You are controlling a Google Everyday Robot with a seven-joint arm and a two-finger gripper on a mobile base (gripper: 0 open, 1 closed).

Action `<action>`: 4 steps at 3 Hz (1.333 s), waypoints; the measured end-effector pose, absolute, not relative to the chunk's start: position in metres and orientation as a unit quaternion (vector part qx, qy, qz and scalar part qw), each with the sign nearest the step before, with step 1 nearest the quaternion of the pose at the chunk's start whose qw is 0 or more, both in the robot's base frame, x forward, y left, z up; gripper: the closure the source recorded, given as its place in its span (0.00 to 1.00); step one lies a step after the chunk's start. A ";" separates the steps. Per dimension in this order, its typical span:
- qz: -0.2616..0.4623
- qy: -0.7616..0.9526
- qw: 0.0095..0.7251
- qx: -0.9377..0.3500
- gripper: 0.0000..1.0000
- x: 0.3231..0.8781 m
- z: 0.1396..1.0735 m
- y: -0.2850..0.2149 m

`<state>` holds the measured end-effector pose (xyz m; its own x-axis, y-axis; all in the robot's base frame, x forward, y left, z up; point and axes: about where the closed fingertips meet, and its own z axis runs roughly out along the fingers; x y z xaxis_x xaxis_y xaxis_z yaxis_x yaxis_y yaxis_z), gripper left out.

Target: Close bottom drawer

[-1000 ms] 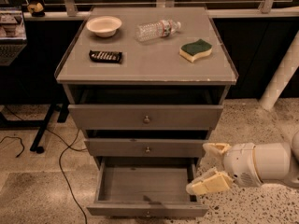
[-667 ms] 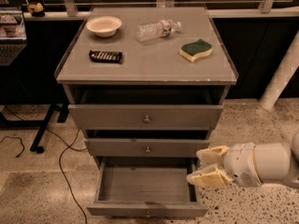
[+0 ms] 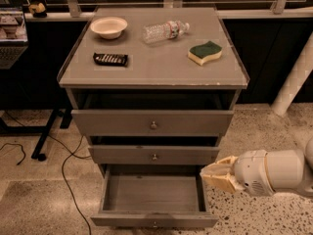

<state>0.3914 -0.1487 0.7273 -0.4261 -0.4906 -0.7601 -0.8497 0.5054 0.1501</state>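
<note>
The bottom drawer [image 3: 154,194] of the grey cabinet [image 3: 146,72] is pulled far out, and its plain grey inside is empty. Its low front panel [image 3: 122,220] with a small round knob [image 3: 155,224] sits at the bottom edge of the view. My gripper [image 3: 204,174], with cream fingers on a white wrist, hovers just to the right of the drawer's right side wall, above its front right corner. The fingers are pressed together and hold nothing. They point left toward the drawer.
The top drawer [image 3: 152,123] and middle drawer [image 3: 154,154] stand slightly out. On the cabinet top lie a bowl [image 3: 108,26], a plastic bottle [image 3: 165,31], a sponge [image 3: 205,52] and a black packet [image 3: 111,58]. A cable [image 3: 66,175] and a desk leg [image 3: 46,133] are at the left, and a white pillar [image 3: 296,80] at the right.
The gripper's fingers have drawn together from spread apart. The gripper has stayed in place beside the drawer's right side. The drawer has not moved.
</note>
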 end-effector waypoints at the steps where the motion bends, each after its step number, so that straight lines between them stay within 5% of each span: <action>1: 0.223 0.810 0.327 -0.433 1.00 0.389 0.740 -0.143; 4: 0.170 0.811 0.422 -0.368 1.00 0.393 0.684 -0.151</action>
